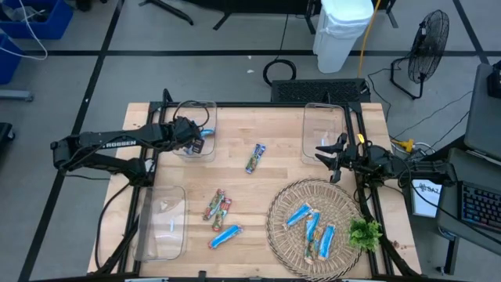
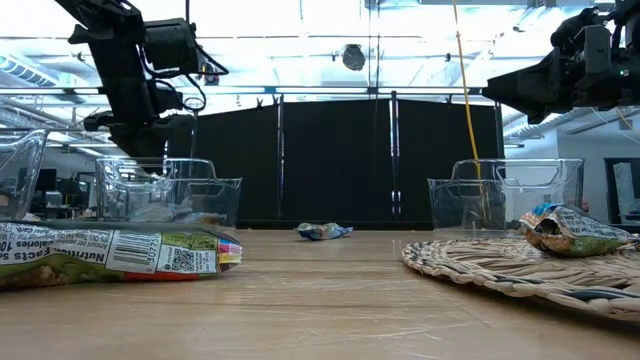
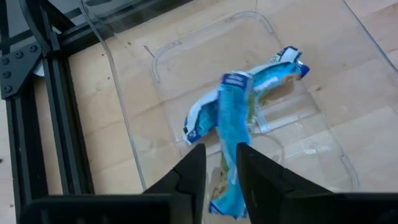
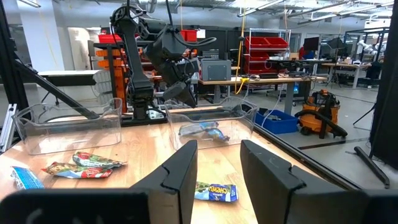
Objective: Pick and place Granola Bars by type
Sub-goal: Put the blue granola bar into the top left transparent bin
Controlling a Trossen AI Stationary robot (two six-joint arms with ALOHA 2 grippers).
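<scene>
Step in hand: depositing a blue bar. The left gripper has released it above a bin at the worktop's far left, over another blue bar. Next: retract. Right gripper idles, unclenched.

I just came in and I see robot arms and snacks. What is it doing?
The robot sorts granola bars into clear bins. Its left gripper has just released a blue bar over the far-left bin, where another blue bar lies. The right gripper waits open by the far-right bin. More bars lie on the table and woven mat.
</scene>
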